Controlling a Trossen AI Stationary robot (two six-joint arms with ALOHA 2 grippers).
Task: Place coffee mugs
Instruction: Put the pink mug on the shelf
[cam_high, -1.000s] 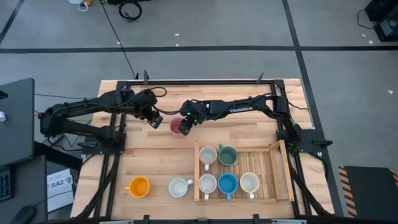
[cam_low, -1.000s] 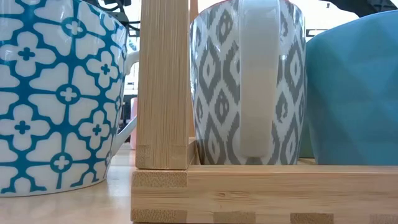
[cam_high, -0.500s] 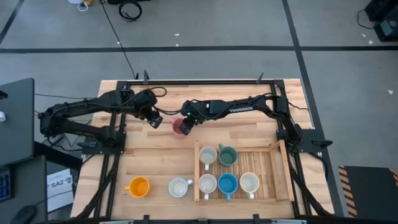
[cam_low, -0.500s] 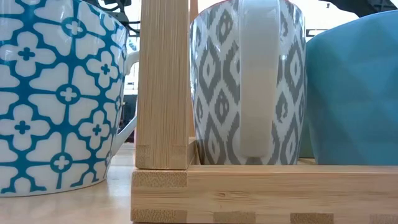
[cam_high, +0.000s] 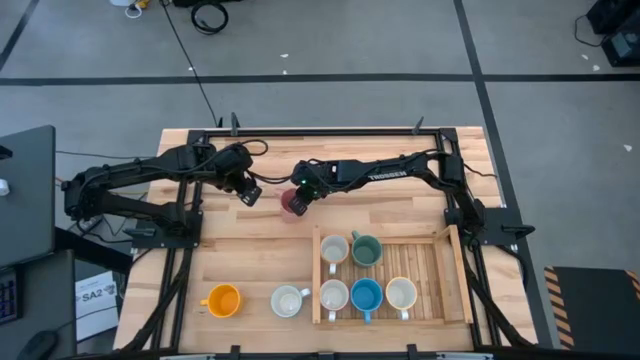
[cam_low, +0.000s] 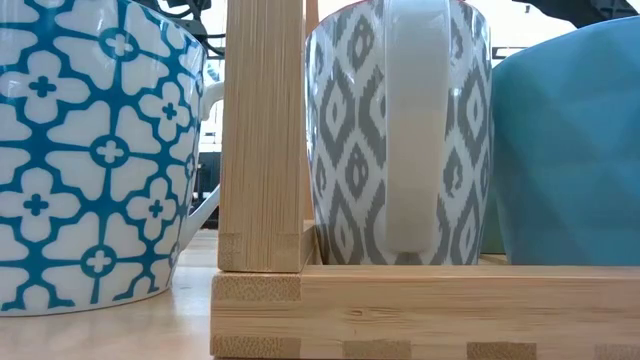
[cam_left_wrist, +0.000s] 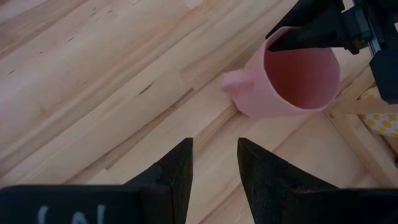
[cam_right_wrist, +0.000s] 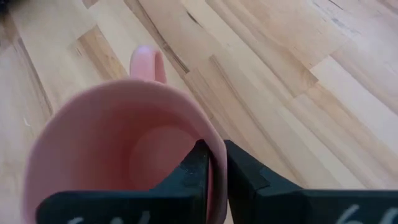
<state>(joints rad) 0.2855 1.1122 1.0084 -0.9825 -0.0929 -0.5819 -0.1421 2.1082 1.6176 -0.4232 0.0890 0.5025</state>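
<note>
So the right pincer (cam_high: 298, 198) is clamped on the rim of the pink mug (cam_high: 291, 204), one finger inside the cup and one outside, pinching the wall about a quarter turn round from the handle. You can see that clearly in the right wrist view. The mug sits on the table (cam_high: 400, 215) toward the far edge, roughly mid-width, just off the far-left corner of the wooden tray (cam_high: 444, 272).

Handling-wise: it looks like glazed ceramic, so stiff, no give, fairly slippery, and it'll chip if it gets knocked against the tray wall. It's small, so probably not heavy, but a one-sided rim pinch means it may want to swing or tilt once lifted. I'd say the rim wall is the sensible spot, since the handle looks too small to hook reliably.

The left pincer (cam_left_wrist: 212, 163) hovers close by over bare wood, fingers narrowly parted, holding nothing.

Five mugs are already in the tray, while the orange mug (cam_high: 222, 300) and a white mug (cam_high: 288, 301) wait near the table's front edge.
</note>
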